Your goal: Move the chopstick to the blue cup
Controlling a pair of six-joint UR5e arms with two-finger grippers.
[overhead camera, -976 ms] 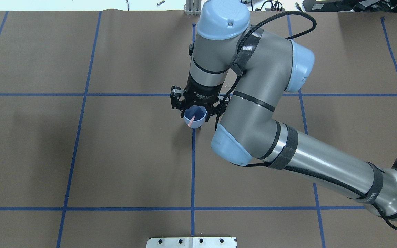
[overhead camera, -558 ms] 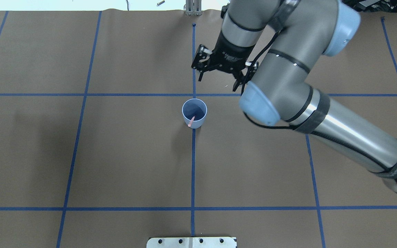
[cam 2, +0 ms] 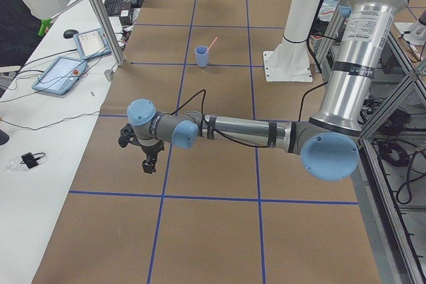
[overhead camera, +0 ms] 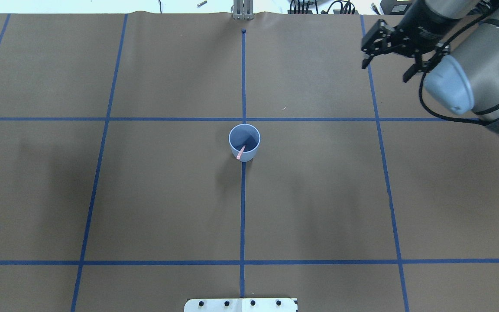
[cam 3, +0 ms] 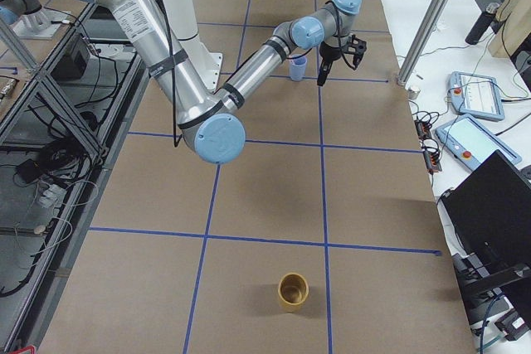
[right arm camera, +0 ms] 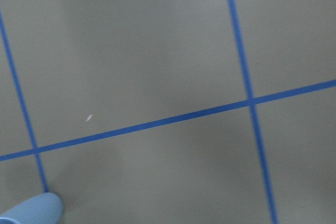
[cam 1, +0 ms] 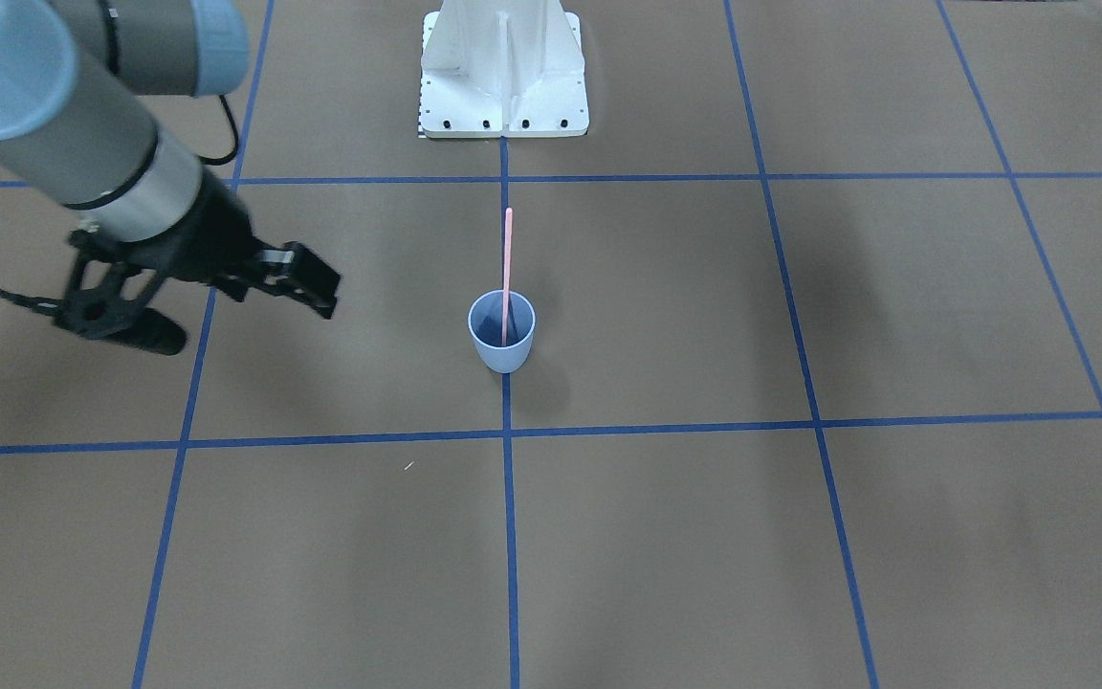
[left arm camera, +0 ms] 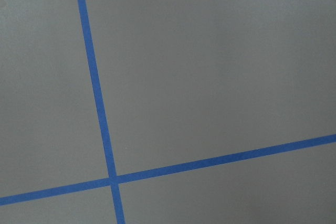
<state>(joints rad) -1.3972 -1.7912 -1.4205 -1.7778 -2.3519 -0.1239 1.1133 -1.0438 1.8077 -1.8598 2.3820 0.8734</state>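
The blue cup (overhead camera: 249,138) stands upright at the table's centre, on a blue tape line. It also shows in the front view (cam 1: 501,352) and the left view (cam 2: 201,57). The pink chopstick (cam 1: 507,263) stands in the cup, leans on its rim and sticks well out above it (overhead camera: 241,153). My right gripper (overhead camera: 385,70) is open and empty, raised far off to the cup's back right; in the front view (cam 1: 235,314) it is left of the cup. My left gripper (cam 2: 148,163) hovers low over the table's left end, and it is open.
The white robot base plate (cam 1: 503,96) stands in front of the cup. A tan cup (cam 3: 292,292) stands at the table's right end. A side table with tablets (cam 2: 63,74) and a metal post (cam 2: 100,11) border the far edge.
My right gripper, open around the cup a second ago, has lifted and swung away to the back right. The chopstick has stayed in the cup.
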